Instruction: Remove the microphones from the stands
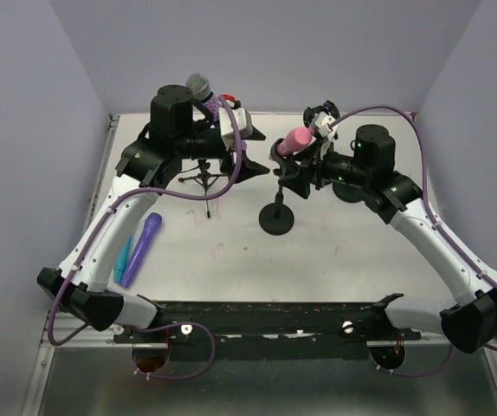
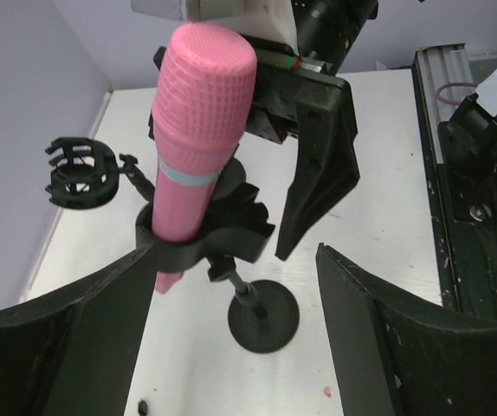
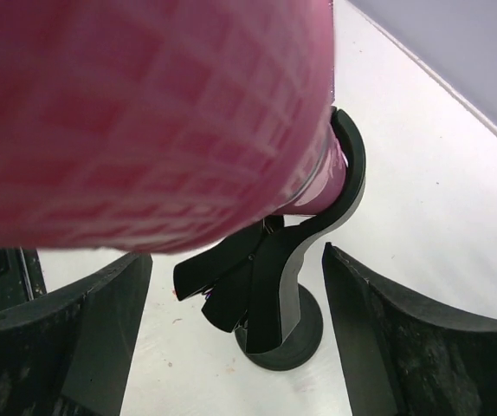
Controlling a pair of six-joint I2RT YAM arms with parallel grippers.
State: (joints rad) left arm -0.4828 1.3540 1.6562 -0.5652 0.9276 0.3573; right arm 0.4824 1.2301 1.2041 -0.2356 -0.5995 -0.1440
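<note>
Our left pincer [image 2: 235, 260] and right pincer [image 3: 238, 260] are apart. The pink ribbed plastic microphone [image 2: 201, 130], mid-frame, looks light and stiff; we should grab its thick top.

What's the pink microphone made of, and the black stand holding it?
The pink microphone looks like matte plastic: its gridded head matches the body's colour, so probably a toy. The black stand looks like dull moulded plastic at the clip; its thin pole and round base could be metal.
</note>
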